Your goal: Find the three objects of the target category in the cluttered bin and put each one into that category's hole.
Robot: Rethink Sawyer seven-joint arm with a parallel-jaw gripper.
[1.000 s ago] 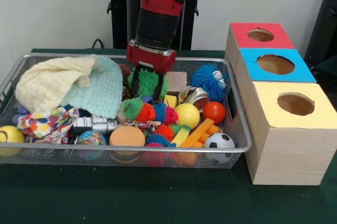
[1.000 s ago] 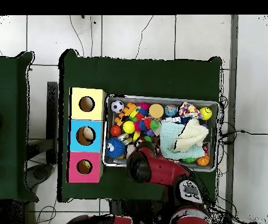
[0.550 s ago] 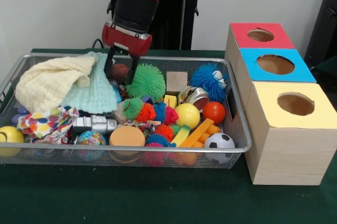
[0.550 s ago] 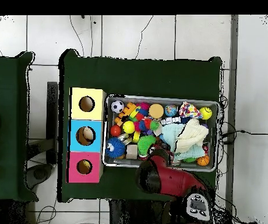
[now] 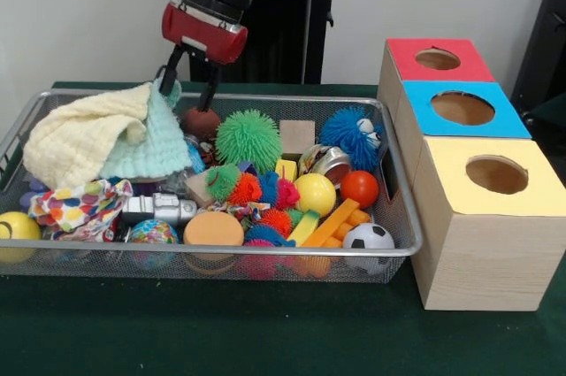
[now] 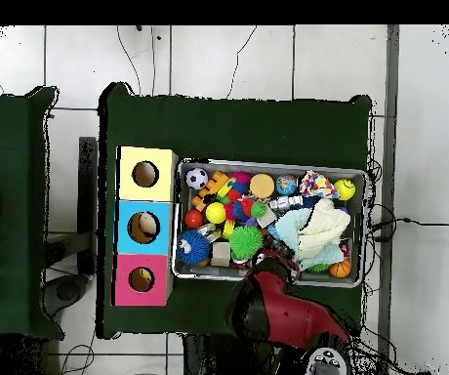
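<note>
My gripper [image 5: 189, 81] hangs over the back of the wire bin [image 5: 292, 98], its fingers spread apart and open. The left finger [image 5: 167, 68] touches the raised corner of the mint cloth [image 5: 150, 141]. A brown ball [image 5: 202, 119] lies just under the right finger. To the right sit a green spiky ball [image 5: 248, 139], a wooden block [image 5: 295, 137] and a blue fuzzy ball [image 5: 349, 135]. Beside the bin stand the red box [image 5: 439, 59], the blue box [image 5: 462, 108] and the yellow box [image 5: 497, 174], each with a round hole. Overhead, the arm [image 6: 267, 305] hides the gripper.
A yellow cloth [image 5: 84, 133] and a spotted cloth [image 5: 75, 203] fill the bin's left. A yellow ball [image 5: 315, 193], red ball [image 5: 360, 188], soccer ball [image 5: 368, 239], orange disc [image 5: 213, 229] and several small spiky balls crowd the front. Something tan shows inside the blue box's hole [image 6: 148, 227].
The gripper rose off the green spiky ball and went left in the front view. The mint cloth's corner lifted and drew back, uncovering more of the brown ball.
</note>
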